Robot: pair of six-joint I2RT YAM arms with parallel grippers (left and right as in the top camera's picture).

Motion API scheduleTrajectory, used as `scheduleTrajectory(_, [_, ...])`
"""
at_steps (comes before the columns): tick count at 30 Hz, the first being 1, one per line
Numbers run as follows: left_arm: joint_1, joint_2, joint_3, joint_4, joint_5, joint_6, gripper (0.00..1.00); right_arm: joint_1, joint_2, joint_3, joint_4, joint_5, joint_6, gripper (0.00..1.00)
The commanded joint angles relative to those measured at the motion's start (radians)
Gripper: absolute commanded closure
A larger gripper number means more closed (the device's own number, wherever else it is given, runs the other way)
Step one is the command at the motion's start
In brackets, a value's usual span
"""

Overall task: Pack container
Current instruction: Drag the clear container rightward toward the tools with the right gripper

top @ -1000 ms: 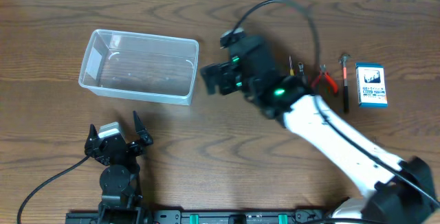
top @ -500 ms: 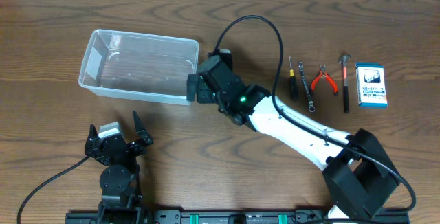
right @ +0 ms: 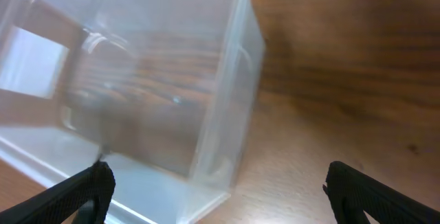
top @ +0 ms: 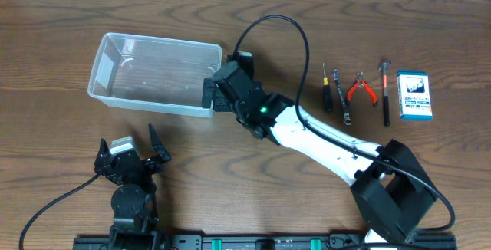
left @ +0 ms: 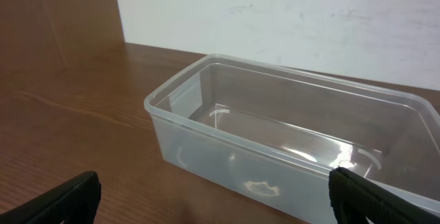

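The clear plastic container (top: 153,74) lies empty at the back left of the table; it also shows in the left wrist view (left: 289,141) and the right wrist view (right: 137,100). My right gripper (top: 211,94) is open and empty at the container's right end, its fingers straddling the near right corner (right: 216,189). My left gripper (top: 132,158) is open and empty, resting near the front edge, in front of the container (left: 213,203). The hand tools lie at the back right: a screwdriver (top: 325,89), a wrench (top: 341,97), red pliers (top: 360,87) and a hammer (top: 384,93).
A small blue-and-white box (top: 413,94) stands at the far right beside the tools. The right arm (top: 330,139) stretches diagonally across the table's middle. A white wall rises behind the table in the left wrist view.
My right gripper has moved left from the table's middle to the container's right end. The tools, the box and the left arm have not moved.
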Motion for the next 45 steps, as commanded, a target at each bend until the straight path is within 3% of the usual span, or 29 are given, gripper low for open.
scheduleTrajectory(1, [-0.003, -0.003, -0.022, -0.029, -0.02, 0.002, 0.02, 0.005, 0.014, 0.17, -0.079, 0.031, -0.158, 0.01])
scheduleTrajectory(6, [-0.003, -0.003, -0.022, -0.03, -0.019, 0.002, 0.02, 0.002, 0.041, 0.335, -0.16, 0.056, -0.354, 0.01])
scheduleTrajectory(10, [-0.003, -0.003, -0.022, -0.03, -0.019, 0.002, 0.02, -0.021, 0.089, 0.378, -0.171, 0.041, -0.378, 0.01])
scheduleTrajectory(13, [-0.003, -0.003, -0.022, -0.03, -0.02, 0.002, 0.02, -0.028, 0.143, 0.408, -0.213, 0.019, -0.328, 0.01])
scheduleTrajectory(19, [-0.003, -0.003, -0.022, -0.03, -0.02, 0.002, 0.02, -0.026, 0.248, 0.464, -0.31, 0.014, -0.097, 0.04])
scheduleTrajectory(27, [-0.003, -0.003, -0.022, -0.03, -0.019, 0.002, 0.02, -0.026, 0.314, 0.467, -0.339, -0.003, -0.015, 0.29])
scheduleTrajectory(32, [-0.003, -0.003, -0.022, -0.03, -0.02, 0.002, 0.02, -0.027, 0.323, 0.467, -0.406, 0.013, 0.02, 0.65])
scheduleTrajectory(39, [-0.003, -0.003, -0.022, -0.03, -0.02, 0.002, 0.02, -0.028, 0.324, 0.467, -0.48, 0.046, 0.019, 0.65])
scheduleTrajectory(45, [-0.003, -0.003, -0.022, -0.03, -0.019, 0.002, 0.02, -0.034, 0.328, 0.467, -0.552, 0.077, 0.019, 0.73])
